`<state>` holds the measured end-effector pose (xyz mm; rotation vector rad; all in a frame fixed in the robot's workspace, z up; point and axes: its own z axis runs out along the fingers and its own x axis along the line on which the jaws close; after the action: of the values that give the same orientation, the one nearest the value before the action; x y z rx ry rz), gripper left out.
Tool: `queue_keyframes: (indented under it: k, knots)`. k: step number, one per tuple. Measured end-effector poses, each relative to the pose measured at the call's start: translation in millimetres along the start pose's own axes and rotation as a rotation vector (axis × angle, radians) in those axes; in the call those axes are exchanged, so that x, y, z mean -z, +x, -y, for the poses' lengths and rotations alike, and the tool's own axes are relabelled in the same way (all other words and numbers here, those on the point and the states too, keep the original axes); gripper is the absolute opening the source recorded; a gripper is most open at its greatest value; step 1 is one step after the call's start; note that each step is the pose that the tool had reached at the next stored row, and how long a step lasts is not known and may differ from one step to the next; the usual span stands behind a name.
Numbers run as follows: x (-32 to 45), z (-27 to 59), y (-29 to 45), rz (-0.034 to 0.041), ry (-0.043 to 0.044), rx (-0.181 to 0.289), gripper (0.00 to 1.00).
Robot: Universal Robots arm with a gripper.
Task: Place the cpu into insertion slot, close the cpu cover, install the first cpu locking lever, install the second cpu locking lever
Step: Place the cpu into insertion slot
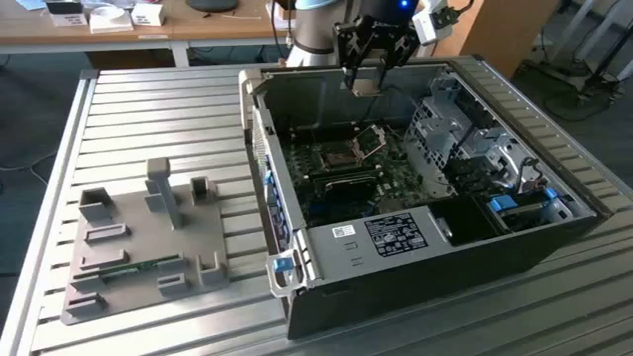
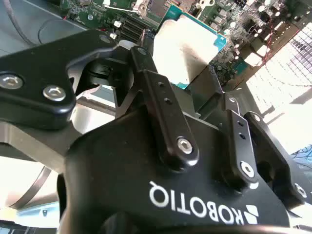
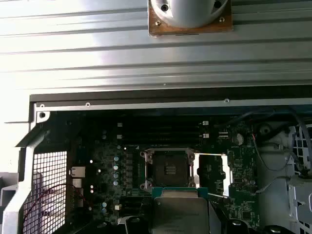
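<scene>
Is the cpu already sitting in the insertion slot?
No, in the exterior view the gripper holds the cpu up in the air, well above the uncovered insertion slot.

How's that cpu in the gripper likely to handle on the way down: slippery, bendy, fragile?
The cpu is a thin flat plate with a metal top, so probably stiff and light. The gripper pinches it by its narrow edges, so it may well slip or twist if bumped. Its thin green rim could chip.

White lettering [image 2: 197, 207] (upside down) on gripper [image 2: 178, 61]; case label [image 1: 396, 232] unreadable
</scene>
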<state>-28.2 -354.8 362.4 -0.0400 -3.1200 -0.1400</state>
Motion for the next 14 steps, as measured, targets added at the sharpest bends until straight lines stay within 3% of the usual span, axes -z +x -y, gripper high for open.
queue_keyframes:
  k: [14]
  knots:
    - [-3.3,0.3,-0.1,-0.0001,0.0001,0.0,0.54]
